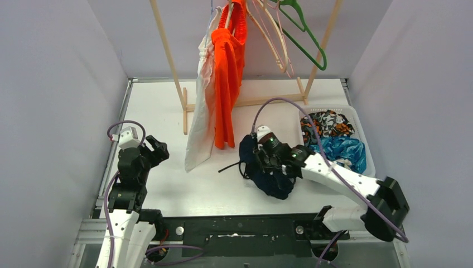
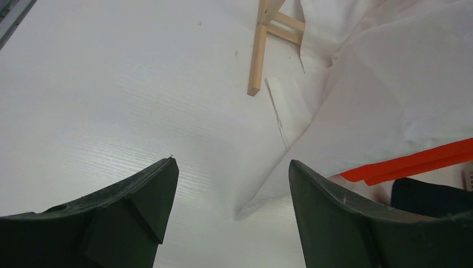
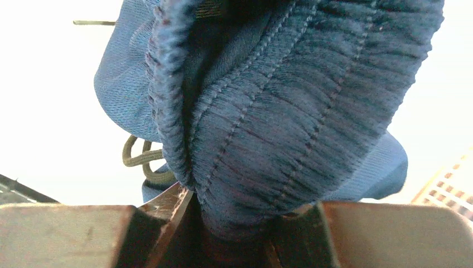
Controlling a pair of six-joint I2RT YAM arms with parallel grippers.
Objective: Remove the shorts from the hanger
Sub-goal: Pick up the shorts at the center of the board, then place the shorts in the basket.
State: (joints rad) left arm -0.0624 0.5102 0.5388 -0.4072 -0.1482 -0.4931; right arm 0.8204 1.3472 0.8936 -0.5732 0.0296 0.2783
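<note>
Right fingers (image 3: 67,234) pinch the navy shorts (image 1: 274,187) at the waistband; best to lift them clear, then carry them over the basket (image 1: 362,139). Left fingers (image 2: 128,206) stand wide, empty.

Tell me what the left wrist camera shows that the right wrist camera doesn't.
Only the left wrist view shows the white shorts, a strip of the orange shorts, the wooden rack foot and the open left tool. Only the right wrist view shows the right tool closed on the waistband of the navy shorts, and their drawstring. Both show the navy shorts, just a dark corner in the left wrist view, and the white table.
</note>
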